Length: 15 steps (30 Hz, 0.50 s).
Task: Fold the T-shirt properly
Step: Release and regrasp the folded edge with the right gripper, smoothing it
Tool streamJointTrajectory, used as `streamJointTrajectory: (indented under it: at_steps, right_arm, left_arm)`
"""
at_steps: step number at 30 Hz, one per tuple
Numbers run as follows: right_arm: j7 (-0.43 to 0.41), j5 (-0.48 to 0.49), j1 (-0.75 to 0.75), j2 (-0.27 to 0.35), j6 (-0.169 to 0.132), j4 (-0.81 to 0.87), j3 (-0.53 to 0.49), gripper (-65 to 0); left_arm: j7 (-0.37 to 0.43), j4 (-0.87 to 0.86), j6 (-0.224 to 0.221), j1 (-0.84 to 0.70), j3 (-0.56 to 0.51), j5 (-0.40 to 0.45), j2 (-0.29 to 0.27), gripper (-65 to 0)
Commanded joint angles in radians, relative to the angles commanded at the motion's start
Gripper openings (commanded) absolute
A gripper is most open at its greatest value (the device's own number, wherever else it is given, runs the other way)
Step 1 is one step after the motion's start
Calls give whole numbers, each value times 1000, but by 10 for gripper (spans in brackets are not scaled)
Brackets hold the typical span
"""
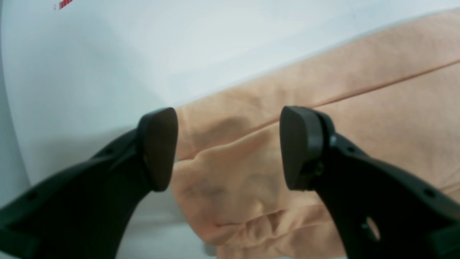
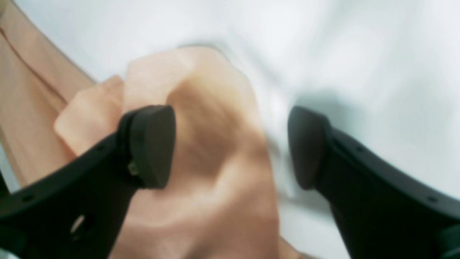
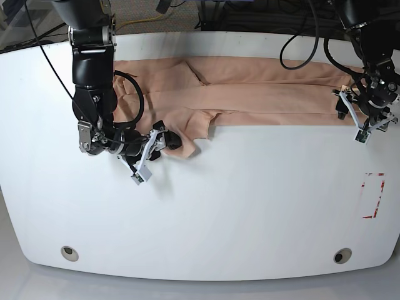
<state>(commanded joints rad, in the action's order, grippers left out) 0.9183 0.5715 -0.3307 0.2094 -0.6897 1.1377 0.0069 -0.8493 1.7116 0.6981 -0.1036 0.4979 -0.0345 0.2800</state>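
Observation:
The peach T-shirt (image 3: 269, 87) lies in a long band across the back of the white table (image 3: 250, 206). My right gripper (image 3: 167, 140) is open at the band's front left. In the right wrist view its gripper (image 2: 230, 147) straddles a bunched, blurred flap of the T-shirt (image 2: 212, 144), one finger (image 2: 152, 145) over the cloth, the other (image 2: 307, 147) over bare table. My left gripper (image 3: 365, 120) is open at the band's right end. In the left wrist view its gripper (image 1: 230, 147) stands over the wrinkled corner of the T-shirt (image 1: 233, 180).
A red dashed rectangle (image 3: 373, 195) is marked on the table at front right, and a bit of it shows in the left wrist view (image 1: 65, 3). Two round holes (image 3: 70, 253) (image 3: 341, 255) sit near the front edge. Cables (image 3: 300, 37) hang behind the table.

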Motion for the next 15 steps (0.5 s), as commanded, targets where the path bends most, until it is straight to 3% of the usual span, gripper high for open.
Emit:
streamJointTrajectory:
  at_steps: [3, 5, 6, 9, 15]
  right_arm:
    - [-5, -6, 14, -20, 0, 0, -21, -243]
    - [-6, -6, 15, -25, 0, 0, -23, -358]
    - [-8, -6, 15, -28, 0, 0, -21, -453]
    - [-17, -5, 15, -29, 0, 2, -23, -648]
    - [-15, 0, 44, -25, 0, 150, -18, -650]
  left_arm:
    - [2, -2, 0, 0, -3, 0, 0, -243]
    - [3, -11, 0, 0, -6, 2, 0, -243]
    - [3, -26, 0, 0, -8, 3, 0, -243]
    - [3, -71, 0, 0, -8, 3, 3, -243]
    - [5, -127, 0, 0, -8, 3, 5, -243]
